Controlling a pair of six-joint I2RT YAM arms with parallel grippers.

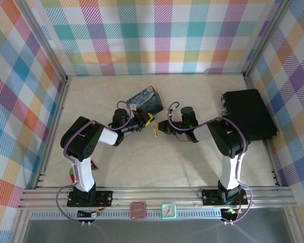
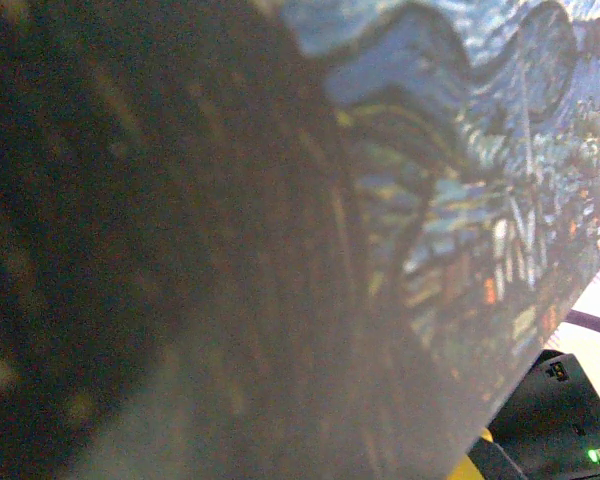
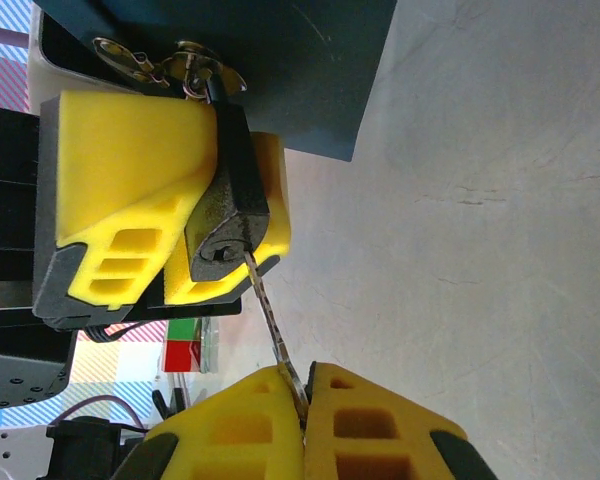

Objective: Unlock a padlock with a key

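The dark padlock (image 3: 230, 190) is pinched between the yellow foam fingers (image 3: 130, 170) of my left gripper (image 1: 148, 120), its keyhole face turned toward the right gripper. A ring with spare keys (image 3: 145, 58) hangs at its shackle. My right gripper (image 3: 305, 388) is shut on the thin silvery key (image 3: 270, 315), whose tip sits at the keyhole. In the top view the two grippers meet tip to tip at mid-table, the right gripper (image 1: 160, 127) just right of the left.
The blue starry-night tin (image 1: 146, 99) lies right behind the left gripper, and its painted side (image 2: 460, 150) fills most of the left wrist view. A black case (image 1: 248, 114) sits at the right. Plaid walls enclose the table.
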